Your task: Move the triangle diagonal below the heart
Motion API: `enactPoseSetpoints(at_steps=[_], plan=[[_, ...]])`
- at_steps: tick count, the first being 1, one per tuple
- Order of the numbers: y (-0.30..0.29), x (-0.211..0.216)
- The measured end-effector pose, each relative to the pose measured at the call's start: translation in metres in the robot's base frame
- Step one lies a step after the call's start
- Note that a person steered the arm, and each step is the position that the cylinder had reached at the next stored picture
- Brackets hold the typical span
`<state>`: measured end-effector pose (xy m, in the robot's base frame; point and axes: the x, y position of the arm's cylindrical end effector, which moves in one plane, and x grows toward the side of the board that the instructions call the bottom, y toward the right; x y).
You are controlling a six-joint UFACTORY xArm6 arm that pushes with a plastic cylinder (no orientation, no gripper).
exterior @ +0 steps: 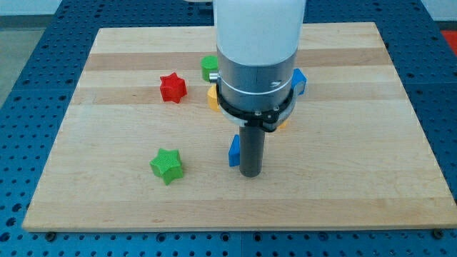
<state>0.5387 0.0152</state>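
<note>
Blue block (233, 151), shape unclear, touches my tip (250, 173) on the view's left. Green star (167, 165) sits well apart. No claw here, no readable writing.

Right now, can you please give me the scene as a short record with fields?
tip: my tip on the board, touching the right side of the blue block
red star: upper left
green star: lower left
green block: partly hidden behind the arm
yellow block: mostly hidden
second blue block: right of the arm
heart: cannot tell
</note>
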Motion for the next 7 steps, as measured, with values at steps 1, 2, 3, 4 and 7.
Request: enactPoseSetpoints(at_steps=[1,2,3,4,7], plan=[[-0.004,-0.011],[-0.006,-0.022],[-0.014,-0.032],[-0.023,-0.033],[-0.101,0.063]])
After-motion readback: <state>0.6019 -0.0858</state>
